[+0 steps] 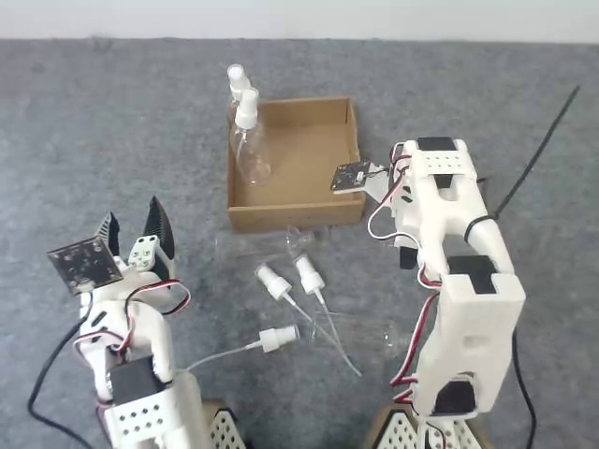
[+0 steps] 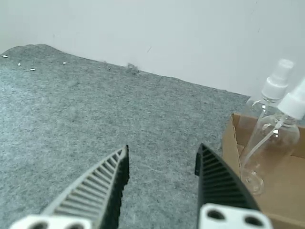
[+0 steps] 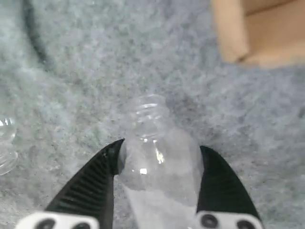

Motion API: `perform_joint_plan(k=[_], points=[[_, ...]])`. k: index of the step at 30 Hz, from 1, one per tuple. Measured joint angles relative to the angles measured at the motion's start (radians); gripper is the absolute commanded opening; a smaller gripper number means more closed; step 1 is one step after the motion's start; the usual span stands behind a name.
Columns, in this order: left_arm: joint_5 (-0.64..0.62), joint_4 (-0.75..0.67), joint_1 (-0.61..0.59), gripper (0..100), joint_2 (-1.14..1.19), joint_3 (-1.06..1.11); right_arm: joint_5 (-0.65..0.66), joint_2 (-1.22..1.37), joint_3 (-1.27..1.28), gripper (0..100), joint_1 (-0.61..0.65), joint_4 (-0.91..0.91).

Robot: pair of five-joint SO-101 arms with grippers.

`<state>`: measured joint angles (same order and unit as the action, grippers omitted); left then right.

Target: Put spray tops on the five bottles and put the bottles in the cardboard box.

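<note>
two capped bottles (image 1: pixel 251 150) stand at the far left corner of the cardboard box (image 1: pixel 295 217). the nearer one is inside it, and i can't tell whether the other is inside or just behind the wall. so that's two of five topped, by my count. three loose spray tops (image 1: pixel 273 281) lie on the grey carpet (image 1: pixel 112 122) just in front of the box, their tubes trailing away from it. the right gripper (image 3: pixel 161 147) is low beside the box's front right corner, its jaws clasped on the shoulders of a bare bottle (image 3: pixel 157 171) whose open neck points toward the box. what look like two more clear uncapped bottles (image 1: pixel 251 245) lie out front, one close to the box's front wall and one further off, though they're faint against the carpet. the left gripper (image 1: pixel 133 215) hangs well off the box's left side, jaws spread with nothing between them. i'd judge three bottles need tops fitted, and then they have to be boxed.
</note>
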<state>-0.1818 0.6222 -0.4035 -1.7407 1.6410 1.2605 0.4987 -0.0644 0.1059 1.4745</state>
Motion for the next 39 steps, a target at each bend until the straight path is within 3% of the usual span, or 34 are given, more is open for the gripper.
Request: perform_joint_plan(k=[9, 20, 23, 27, 39], points=[[0.000, 0.000, 0.000, 21, 0.000, 0.000, -0.081, 0.000, 0.000, 8.7, 0.000, 0.000], [0.000, 0.000, 0.000, 21, 0.000, 0.000, -0.505, 0.000, 0.000, 9.5, 0.000, 0.000], [0.000, 0.000, 0.000, 21, 0.000, 0.000, -0.562, 0.000, 0.000, 16.8, 0.000, 0.000], [0.000, 0.000, 0.000, 21, 0.000, 0.000, -0.574, 0.000, 0.000, 25.2, 0.000, 0.000], [0.018, 0.000, 0.000, 21, 0.000, 0.000, -0.466, 0.000, 0.000, 25.7, 0.000, 0.002]])
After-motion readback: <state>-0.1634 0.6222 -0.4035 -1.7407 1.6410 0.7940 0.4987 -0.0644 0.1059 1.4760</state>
